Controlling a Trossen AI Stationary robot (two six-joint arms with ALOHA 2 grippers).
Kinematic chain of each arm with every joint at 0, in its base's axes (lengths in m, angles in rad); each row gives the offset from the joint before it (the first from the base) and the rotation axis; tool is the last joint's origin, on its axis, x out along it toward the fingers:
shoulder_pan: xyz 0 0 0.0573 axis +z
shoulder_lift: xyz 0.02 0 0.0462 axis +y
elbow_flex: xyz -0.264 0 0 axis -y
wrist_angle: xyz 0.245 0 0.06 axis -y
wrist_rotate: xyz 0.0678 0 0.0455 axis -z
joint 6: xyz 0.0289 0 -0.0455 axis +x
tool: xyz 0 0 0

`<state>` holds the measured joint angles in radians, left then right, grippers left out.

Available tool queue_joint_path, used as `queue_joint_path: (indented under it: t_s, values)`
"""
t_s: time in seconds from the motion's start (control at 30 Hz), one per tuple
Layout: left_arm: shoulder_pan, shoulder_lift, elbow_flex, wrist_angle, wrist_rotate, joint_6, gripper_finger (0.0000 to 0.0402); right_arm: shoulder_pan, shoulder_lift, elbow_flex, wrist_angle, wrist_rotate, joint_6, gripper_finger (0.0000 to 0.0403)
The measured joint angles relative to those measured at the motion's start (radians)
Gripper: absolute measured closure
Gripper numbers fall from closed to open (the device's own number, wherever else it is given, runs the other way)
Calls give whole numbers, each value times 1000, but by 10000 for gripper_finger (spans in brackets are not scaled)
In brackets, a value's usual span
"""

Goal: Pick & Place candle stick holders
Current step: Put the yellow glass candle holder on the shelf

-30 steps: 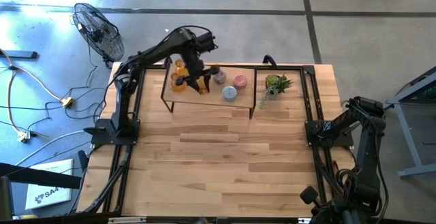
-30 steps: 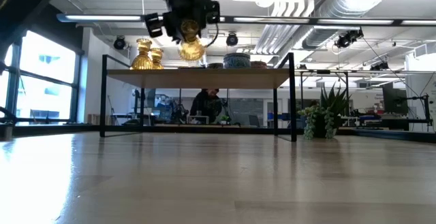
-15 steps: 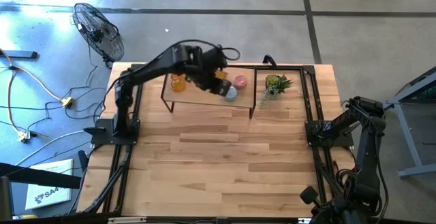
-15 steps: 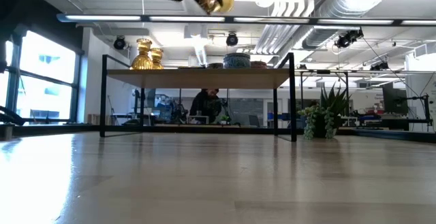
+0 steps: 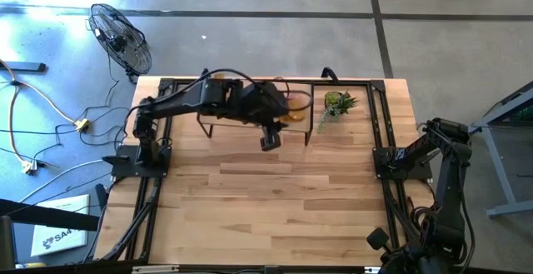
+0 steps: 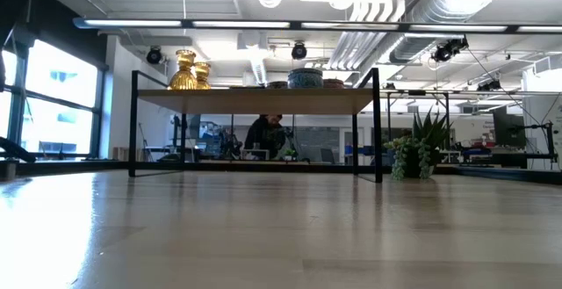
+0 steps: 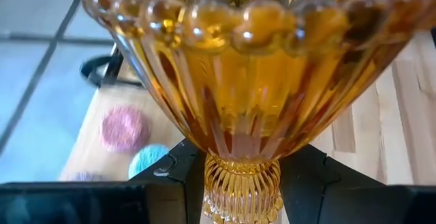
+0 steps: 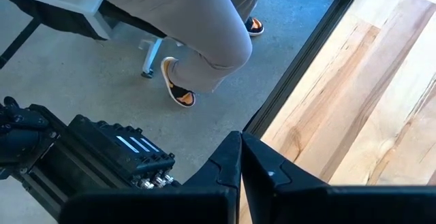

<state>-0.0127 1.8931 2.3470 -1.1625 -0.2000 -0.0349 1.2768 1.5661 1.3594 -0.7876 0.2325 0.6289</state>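
Observation:
My left gripper [image 5: 283, 112] is shut on an amber glass candle stick holder [image 5: 294, 102], high above the right part of a small shelf [image 6: 255, 100]; both are above the low view's top. In the left wrist view the holder [image 7: 252, 81] fills the picture. Two more amber holders [image 6: 186, 69] stand on the shelf's left end, and a light blue one [image 6: 305, 78] and a pink one [image 6: 333, 83] stand toward its right. My right gripper [image 8: 240, 152] is shut and empty at the table's near edge, by its right corner. My left gripper pinches the amber holder's narrow ribbed neck [image 7: 242, 183] between its two fingers [image 7: 170, 176], just under the flared, bead-rimmed bowl. The arm reaches in from the table's left. The holder is lifted clear of the shelf.
A spiky green potted plant [image 5: 337, 103] stands just right of the shelf. A pink [image 7: 124, 129] and a blue holder [image 7: 146, 159] show below the held one. A fan [image 5: 121, 37] stands on the floor at the far left. A seated person's legs [image 8: 197, 33] are beyond the near edge.
My left gripper has risen from just above the shelf's left part, out of the low view's top, and gone toward the table's right and a little toward its near edge. It carries the amber holder, which stays held.

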Motion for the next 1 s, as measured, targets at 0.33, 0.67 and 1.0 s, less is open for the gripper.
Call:
queue_joint_path:
  t_s: [0.33,0.67,1.0]
  values:
    - [-7,1,0,96,169,302,268,0,0,0,0,0,0,396]
    - [-8,2,0,212,472,1046,268,0,0,0,0,0,0,395]
    - [-8,2,-1,353,639,1668,268,0,0,0,0,0,0,398]
